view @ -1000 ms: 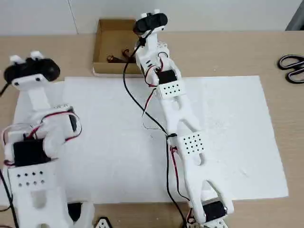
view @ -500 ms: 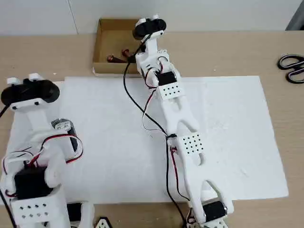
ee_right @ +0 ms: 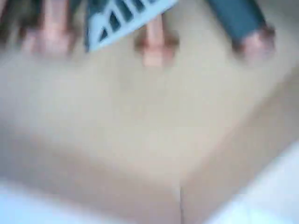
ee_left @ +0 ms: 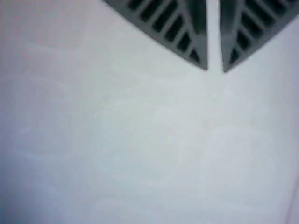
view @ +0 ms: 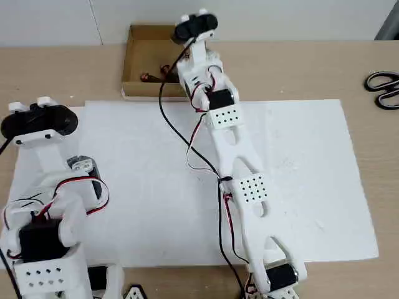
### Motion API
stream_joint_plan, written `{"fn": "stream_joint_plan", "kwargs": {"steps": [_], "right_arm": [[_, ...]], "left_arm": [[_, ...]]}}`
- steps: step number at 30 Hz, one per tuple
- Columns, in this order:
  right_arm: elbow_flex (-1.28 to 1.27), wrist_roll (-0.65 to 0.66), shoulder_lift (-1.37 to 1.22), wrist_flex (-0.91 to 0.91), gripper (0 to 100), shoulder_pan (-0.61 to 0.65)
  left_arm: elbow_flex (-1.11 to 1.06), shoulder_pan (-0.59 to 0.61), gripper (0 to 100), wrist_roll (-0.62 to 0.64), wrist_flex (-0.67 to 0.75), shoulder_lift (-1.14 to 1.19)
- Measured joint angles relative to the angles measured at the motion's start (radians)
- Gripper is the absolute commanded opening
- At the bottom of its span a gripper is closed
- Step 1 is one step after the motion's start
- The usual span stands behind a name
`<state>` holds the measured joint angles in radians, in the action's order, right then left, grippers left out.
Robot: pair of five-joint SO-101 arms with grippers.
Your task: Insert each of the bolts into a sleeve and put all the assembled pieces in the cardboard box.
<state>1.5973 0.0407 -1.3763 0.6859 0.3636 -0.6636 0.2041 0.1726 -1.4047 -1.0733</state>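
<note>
The cardboard box [view: 142,56] sits at the table's far edge with a few copper-brown pieces [view: 156,73] inside. My right gripper [view: 196,28] hangs over the box's right side. In the right wrist view it [ee_right: 170,39] is open, one slatted finger [ee_right: 122,17] swung wide. Blurred copper bolt pieces [ee_right: 154,44] lie on the box floor [ee_right: 140,116] just beyond it. My left gripper [view: 38,120] is over the left part of the white sheet [view: 156,180]. In the left wrist view it [ee_left: 214,69] is shut on nothing, close above plain paper.
Scissors [view: 383,87] lie on the bare table at the far right. The right arm stretches diagonally across the sheet's middle, trailing black and red cables [view: 193,149]. The box's near wall and corner [ee_right: 180,186] stand between the gripper and the sheet.
The left arm drew back toward the near edge, its gripper moving down the sheet's left side. The right gripper shifted slightly over the box and stayed there.
</note>
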Motion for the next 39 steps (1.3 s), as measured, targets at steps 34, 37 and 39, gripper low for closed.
{"fn": "stream_joint_plan", "kwargs": {"steps": [34, 37, 39], "right_arm": [[0.037, -0.038, 0.514, 0.746, 0.3, 0.002], [0.038, -0.060, 0.575, 0.855, 0.4, 0.002], [0.038, -0.066, 0.612, 0.939, 0.4, 0.002]], "left_arm": [[0.130, -0.084, 1, 0.000, 0.012, -0.006], [0.133, -0.109, 1, 0.000, 0.012, -0.006], [0.141, -0.110, 1, 0.000, 0.012, -0.006]]}}
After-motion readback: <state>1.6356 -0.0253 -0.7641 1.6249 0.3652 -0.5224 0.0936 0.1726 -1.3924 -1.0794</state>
